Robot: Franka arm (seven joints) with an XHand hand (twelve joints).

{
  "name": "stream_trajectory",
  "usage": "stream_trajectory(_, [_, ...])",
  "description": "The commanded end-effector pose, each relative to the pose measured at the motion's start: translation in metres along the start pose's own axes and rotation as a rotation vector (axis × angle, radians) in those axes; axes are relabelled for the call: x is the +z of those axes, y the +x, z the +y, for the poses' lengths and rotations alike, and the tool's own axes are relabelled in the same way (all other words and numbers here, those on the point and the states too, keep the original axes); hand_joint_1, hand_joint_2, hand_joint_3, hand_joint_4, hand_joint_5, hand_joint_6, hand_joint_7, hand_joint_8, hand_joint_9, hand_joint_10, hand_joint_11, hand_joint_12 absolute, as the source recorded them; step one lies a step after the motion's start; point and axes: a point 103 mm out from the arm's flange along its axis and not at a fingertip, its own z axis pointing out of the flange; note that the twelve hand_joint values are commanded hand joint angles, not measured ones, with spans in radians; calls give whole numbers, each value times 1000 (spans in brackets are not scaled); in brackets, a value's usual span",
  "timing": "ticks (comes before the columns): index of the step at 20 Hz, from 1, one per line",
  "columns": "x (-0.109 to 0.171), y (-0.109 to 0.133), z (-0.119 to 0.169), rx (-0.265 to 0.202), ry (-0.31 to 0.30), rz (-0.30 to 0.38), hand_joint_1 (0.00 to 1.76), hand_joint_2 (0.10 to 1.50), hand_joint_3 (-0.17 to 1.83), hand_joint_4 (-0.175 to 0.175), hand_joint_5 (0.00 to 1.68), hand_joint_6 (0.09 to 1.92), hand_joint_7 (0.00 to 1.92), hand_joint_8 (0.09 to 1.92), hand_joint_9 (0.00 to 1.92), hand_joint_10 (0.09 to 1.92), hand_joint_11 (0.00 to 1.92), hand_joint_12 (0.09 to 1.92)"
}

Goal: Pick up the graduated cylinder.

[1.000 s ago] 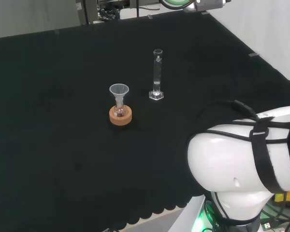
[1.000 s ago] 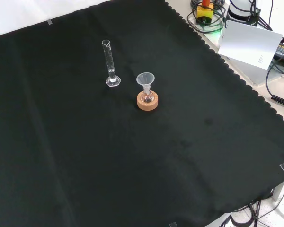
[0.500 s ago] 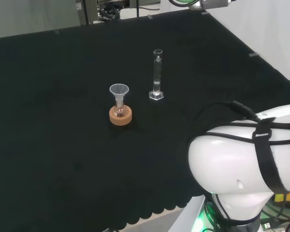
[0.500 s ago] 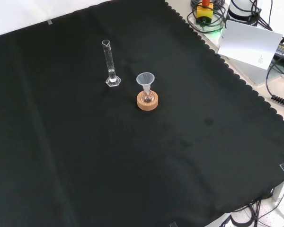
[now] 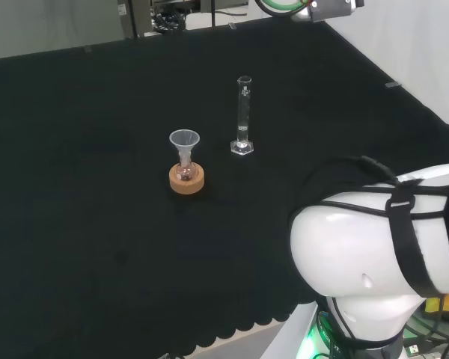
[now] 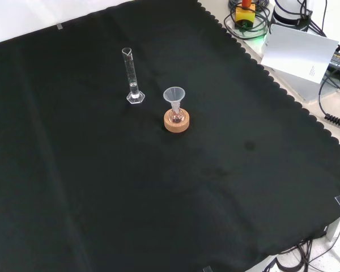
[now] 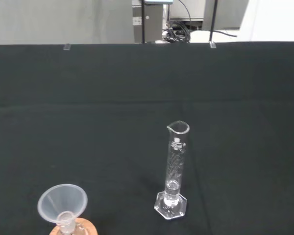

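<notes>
- cylinder (image 5: pixel 243 115) stands upright on its hex base on the cloth (image 6: pixel 158 198), untouched, just beside the funnel (image 5: pixel 184 140).
- the funnel sits in a small flask on a cork ring (image 6: pixel 176 123).
- hand state: cannot tell.
- risk: the cylinder is tall and narrow-based; a sideways knock on approach would likely tip it.
- risk: the funnel stands close; fingers spread wide could catch it and upset the flask.
- risk: clear glass, hard to locate; a misjudged reach may close beside it.
</notes>
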Motion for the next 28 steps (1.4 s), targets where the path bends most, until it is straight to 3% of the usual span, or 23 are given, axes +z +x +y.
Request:
stream_trajectory(1, [28, -26, 18, 55, 12, 51, 0, 1407, 29, -18, 203, 87, 19, 509, 482, 87, 83, 1358])
stream_trajectory(9, [78, -59, 56, 85, 58, 109, 93, 1369, 12, -26, 227, 87, 69, 534, 536, 87, 106, 1368])
stream_trajectory(12, [99, -74, 77, 83, 53, 132, 128, 1355, 6, -29, 240, 87, 74, 551, 452, 299, 110, 1369])
stream_trajectory(14, [115, -85, 93, 77, 14, 194, 257, 1310, -17, -36, 272, 87, 135, 592, 437, 502, 147, 1371])
stream_trajectory(17, [131, -91, 106, 83, 7, 245, 482, 1240, -54, -48, 341, 87, 215, 642, 485, 615, 218, 1372])
stream_trajectory(20, [154, -92, 118, 77, 29, 274, 635, 1196, -88, -55, 383, 87, 237, 661, 514, 638, 273, 1359])
stream_trajectory(25, [190, -92, 129, 53, 34, 394, 777, 1140, -154, -58, 428, 87, 290, 680, 561, 639, 326, 1341])
stream_trajectory(28, [207, -87, 134, 34, 57, 428, 867, 1093, -173, -58, 462, 87, 359, 689, 644, 619, 370, 1326])
